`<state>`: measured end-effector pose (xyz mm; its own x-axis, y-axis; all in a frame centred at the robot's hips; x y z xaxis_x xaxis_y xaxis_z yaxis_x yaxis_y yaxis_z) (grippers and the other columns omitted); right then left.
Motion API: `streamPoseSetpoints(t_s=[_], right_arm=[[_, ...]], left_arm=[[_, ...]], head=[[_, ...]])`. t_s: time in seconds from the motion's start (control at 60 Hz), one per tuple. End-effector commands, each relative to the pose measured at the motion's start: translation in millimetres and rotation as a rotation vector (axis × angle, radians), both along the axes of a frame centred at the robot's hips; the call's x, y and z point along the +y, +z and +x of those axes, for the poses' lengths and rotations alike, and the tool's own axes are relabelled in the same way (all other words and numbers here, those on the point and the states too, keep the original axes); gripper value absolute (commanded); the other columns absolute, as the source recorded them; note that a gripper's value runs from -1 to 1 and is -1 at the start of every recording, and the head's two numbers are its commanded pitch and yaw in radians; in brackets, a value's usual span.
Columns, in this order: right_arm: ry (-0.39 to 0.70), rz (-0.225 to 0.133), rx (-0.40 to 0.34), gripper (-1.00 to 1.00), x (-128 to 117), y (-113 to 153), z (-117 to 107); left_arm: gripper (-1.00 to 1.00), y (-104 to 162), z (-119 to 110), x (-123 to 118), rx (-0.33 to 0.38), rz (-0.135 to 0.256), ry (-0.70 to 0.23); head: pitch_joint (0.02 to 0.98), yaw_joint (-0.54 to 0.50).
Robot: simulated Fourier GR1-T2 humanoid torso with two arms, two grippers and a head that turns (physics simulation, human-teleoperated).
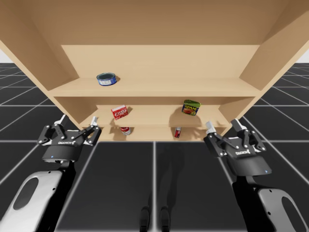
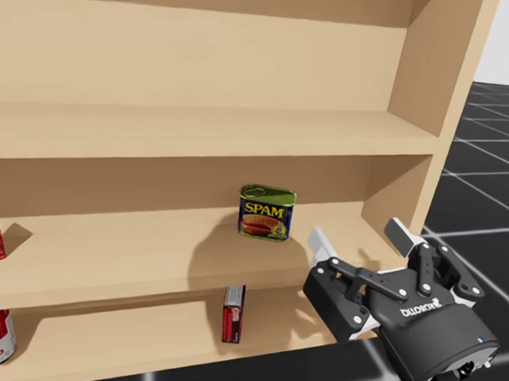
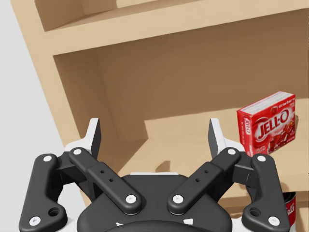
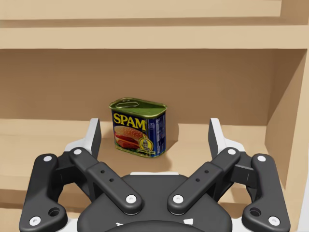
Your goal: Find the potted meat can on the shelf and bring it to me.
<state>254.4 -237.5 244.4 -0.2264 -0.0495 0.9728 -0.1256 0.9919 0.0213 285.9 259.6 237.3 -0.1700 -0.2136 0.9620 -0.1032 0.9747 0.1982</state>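
Potted meat can [image 1: 190, 107] upright on middle shelf [image 1: 154, 116], toward right end. Right claw [image 1: 223, 126] spread wide, holding nothing, off shelf's front edge, can ahead of it. Left claw [image 1: 78, 121] spread wide, holding nothing, near shelf's left end.

The high view looked down from well back at the whole shelf [image 1: 154, 89]. The head view faced its right half, nearer. Both wrist views looked along their jaws (closest of all); head and right wrist shared the blue rectangular can [image 2: 267, 213].
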Motion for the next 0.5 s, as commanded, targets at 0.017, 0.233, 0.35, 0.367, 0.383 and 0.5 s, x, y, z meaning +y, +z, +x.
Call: streamPoseSetpoints(t_s=[0.017,0.233,0.35,0.367,0.383,0.5], right_arm=[[0.047,0.069,0.056,-1.00,11,16,-4],[-0.033,-0.006,0.094,-1.00,39,22,6],[-0.091,-0.004,0.108,-1.00,54,18,18],[-0.098,-0.004,0.112,-1.00,55,17,19],[-0.106,-0.006,0.115,-1.00,56,17,20],[-0.182,-0.002,0.139,-1.00,68,13,33]], left_arm=[[-1.00,-1,0,-1,0.002,0.001,-0.002],[-1.00,-1,0,-1,0.006,0.004,-0.002],[-1.00,-2,0,-1,0.003,0.001,-0.007],[-1.00,-2,-1,-1,0.000,0.004,-0.006],[-1.00,-2,-1,-2,-0.004,0.010,-0.003],[-1.00,-2,-1,-2,0.001,0.013,-0.005]], head=[[0.485,-0.27],[0.483,-0.28],[0.482,-0.28],[0.482,-0.28],[0.481,-0.28],[0.483,-0.28]])
